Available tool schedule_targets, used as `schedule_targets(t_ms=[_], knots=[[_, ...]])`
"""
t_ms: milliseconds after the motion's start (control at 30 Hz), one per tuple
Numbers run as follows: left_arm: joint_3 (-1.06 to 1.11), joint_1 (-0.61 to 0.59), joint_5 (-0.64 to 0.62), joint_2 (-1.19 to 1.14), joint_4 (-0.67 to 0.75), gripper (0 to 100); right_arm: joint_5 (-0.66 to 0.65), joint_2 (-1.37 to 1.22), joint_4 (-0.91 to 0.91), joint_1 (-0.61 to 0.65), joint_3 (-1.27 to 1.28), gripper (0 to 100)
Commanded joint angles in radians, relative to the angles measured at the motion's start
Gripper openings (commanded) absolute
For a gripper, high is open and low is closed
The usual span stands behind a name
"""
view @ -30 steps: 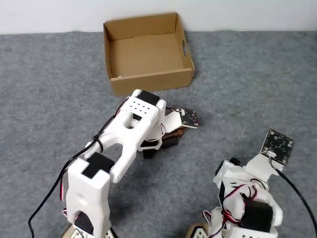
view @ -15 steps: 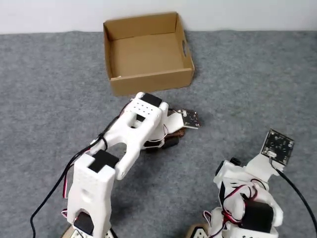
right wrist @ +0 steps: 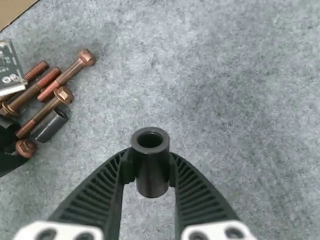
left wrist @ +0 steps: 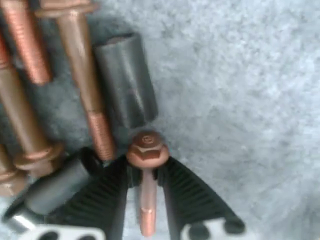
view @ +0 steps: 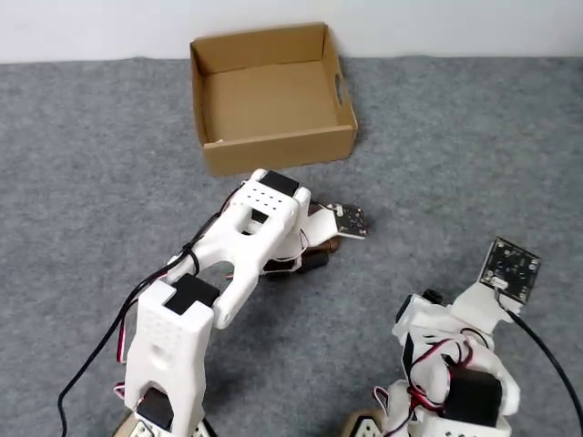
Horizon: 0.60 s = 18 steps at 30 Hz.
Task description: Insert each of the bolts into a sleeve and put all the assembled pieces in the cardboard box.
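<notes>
Left wrist view: my left gripper [left wrist: 145, 169] clenches a copper bolt [left wrist: 146, 150] by its shank. That arm stretches low over the loose bolts [left wrist: 80, 75], near the cardboard box [view: 278, 150]. My right gripper [right wrist: 150, 159], on an arm folded back near its base, grasps a black sleeve [right wrist: 150, 172].

Even, soft light; faint shadows beside the bolts [left wrist: 82, 80].
</notes>
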<state>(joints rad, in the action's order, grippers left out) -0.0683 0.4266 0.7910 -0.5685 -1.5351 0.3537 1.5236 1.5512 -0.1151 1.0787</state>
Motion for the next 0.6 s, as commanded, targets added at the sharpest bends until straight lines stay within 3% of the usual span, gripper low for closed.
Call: schedule_targets(t_ms=[0, 267, 567], knots=[[-0.004, 0.009, -0.038, 0.117, -0.071, 1, 0.002, 0.001, -0.021, -0.007, -0.012, 0.8], [0.209, 0.006, -0.078, 0.589, -0.074, 1, 0.002, 0.131, 0.002, -0.004, -0.028, 0.8], [0.625, 0.006, -0.373, 1.208, 0.106, 1, -0.127, 0.245, -0.041, -0.004, -0.021, 0.9]])
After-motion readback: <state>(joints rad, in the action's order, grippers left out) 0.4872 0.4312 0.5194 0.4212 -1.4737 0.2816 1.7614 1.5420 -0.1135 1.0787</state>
